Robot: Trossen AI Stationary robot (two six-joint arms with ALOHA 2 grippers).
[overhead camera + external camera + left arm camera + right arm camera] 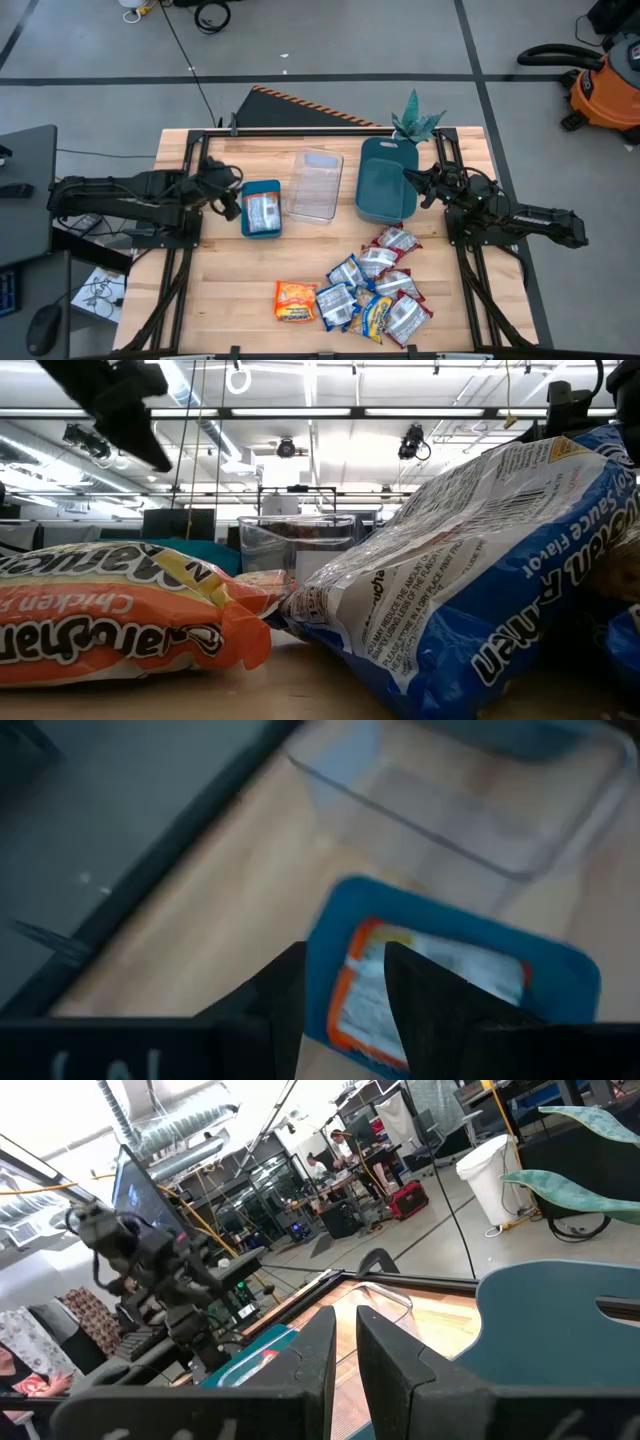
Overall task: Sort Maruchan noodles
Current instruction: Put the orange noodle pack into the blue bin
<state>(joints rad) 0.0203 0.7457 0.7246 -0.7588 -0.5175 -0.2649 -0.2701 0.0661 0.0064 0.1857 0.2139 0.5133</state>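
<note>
Several Maruchan noodle packets point(375, 290) lie in a loose pile on the near middle of the wooden table. An orange one point(295, 301) lies flat just left of the pile. One more packet point(420, 990) lies flat inside the small teal bin point(261, 208). My left gripper point(232, 197) hovers at that bin's left rim, open and empty, with the bin and packet below its fingers point(345, 995). My right gripper point(413, 183) waits at the right edge of the large teal bin point(386, 180), its fingers almost together point(346, 1350) and holding nothing.
A clear plastic container point(314, 185) stands between the two teal bins. A green paper plant point(415, 120) stands behind the large bin. In the low view, an orange packet point(110, 615) and a blue-and-white packet point(480, 600) fill the foreground. A black rail runs along the table's far edge.
</note>
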